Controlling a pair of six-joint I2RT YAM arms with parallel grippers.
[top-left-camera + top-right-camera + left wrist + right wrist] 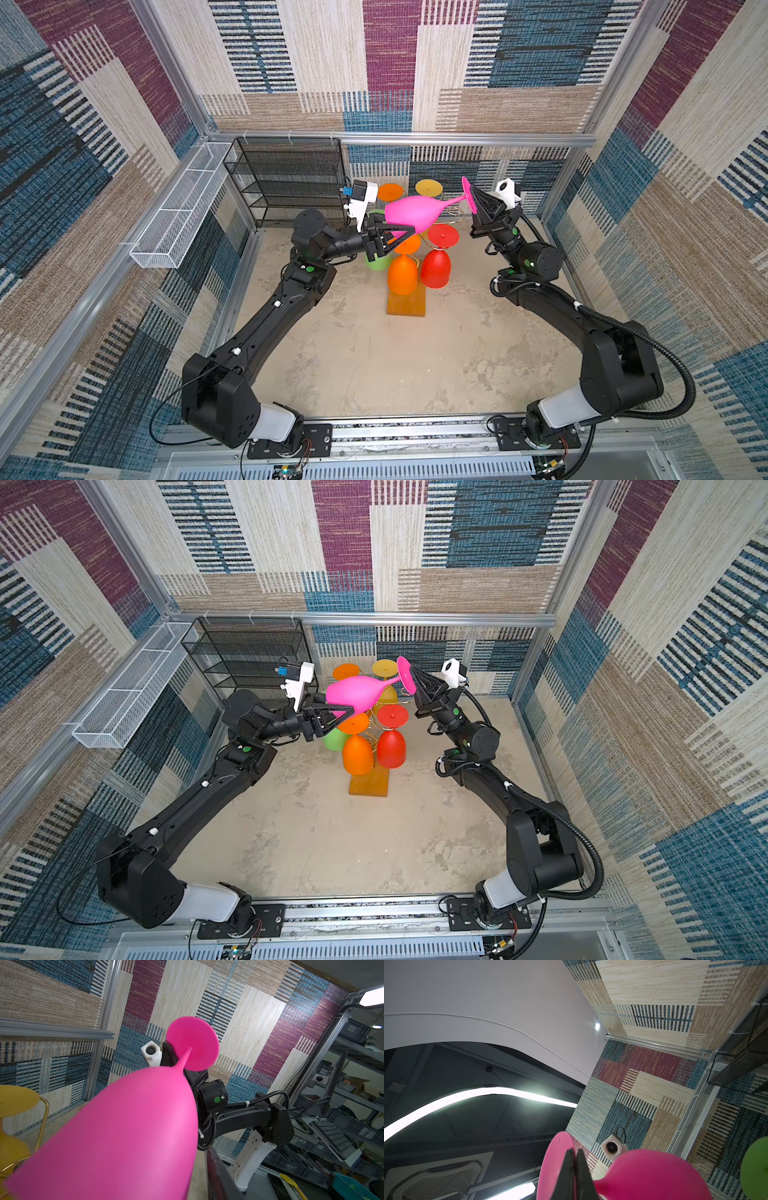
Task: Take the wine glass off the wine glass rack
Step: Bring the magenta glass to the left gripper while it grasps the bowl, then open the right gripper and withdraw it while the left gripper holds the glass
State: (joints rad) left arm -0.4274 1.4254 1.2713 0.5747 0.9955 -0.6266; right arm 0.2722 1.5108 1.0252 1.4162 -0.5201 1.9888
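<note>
Pink wine glass [409,212] off its hook, lying near level in the air over the top of the wine glass rack [407,305]; bowl points to 9 o'clock, foot to 2 o'clock, seen in both top views. Right gripper [471,195] comes in from 3 o'clock and is clamped on the rim of the pink foot; the right wrist view shows its two black fingers [566,1169] pressed together on the disc. Left gripper [409,232] reaches in from 9 o'clock, jaws partly apart, either side of the bowl's mouth end; one finger lies along the bowl's underside, but whether it presses I cannot tell. On the rack, hanging bowl-down: orange glass [402,276] at 6 o'clock, red glass [435,268] at 4, green glass [376,264] at 8, partly hidden by the left arm. Black mesh shelf [291,183] at 11 o'clock against the back wall, white wire basket [183,208] at 10 on the side rail
</note>
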